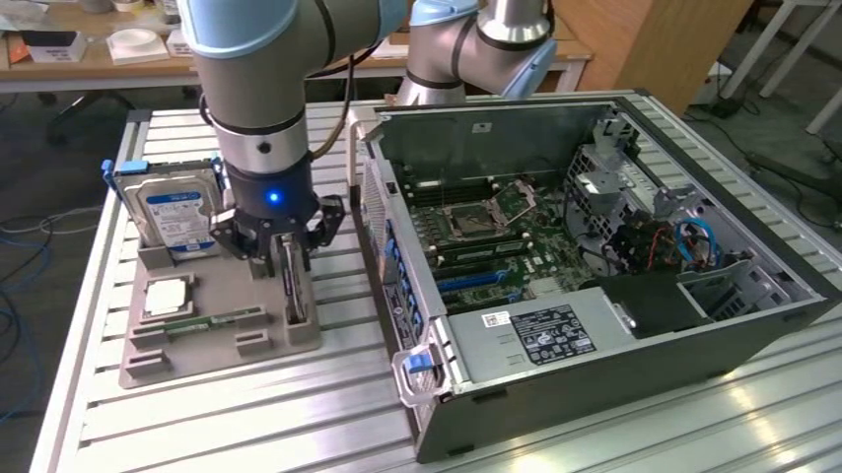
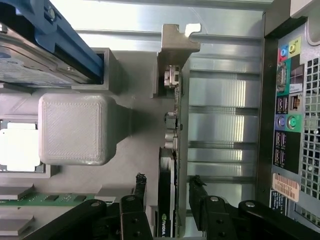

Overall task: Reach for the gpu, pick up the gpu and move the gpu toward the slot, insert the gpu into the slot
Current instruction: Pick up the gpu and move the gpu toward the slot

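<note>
The gpu (image 1: 298, 294) is a thin dark card standing on edge in a grey holder (image 1: 197, 347), left of the open computer case in the exterior view. In the wrist view the gpu (image 2: 167, 210) shows its pale metal bracket (image 2: 175, 55) at the far end. My gripper (image 1: 291, 258) hangs straight down over the card. It is open, and the gripper (image 2: 168, 184) has one black finger (image 2: 140, 186) on each side of the card's top edge, with a small gap on one side. Blue expansion slots (image 1: 471, 280) lie on the motherboard inside the case.
In the same holder a silver hard drive (image 1: 177, 212) with a blue label stands upright, beside a processor chip (image 1: 165, 296) and a green memory stick (image 1: 217, 320). The case's rear wall (image 1: 394, 266) rises close to the gpu. A slatted metal table (image 1: 263, 414) carries everything.
</note>
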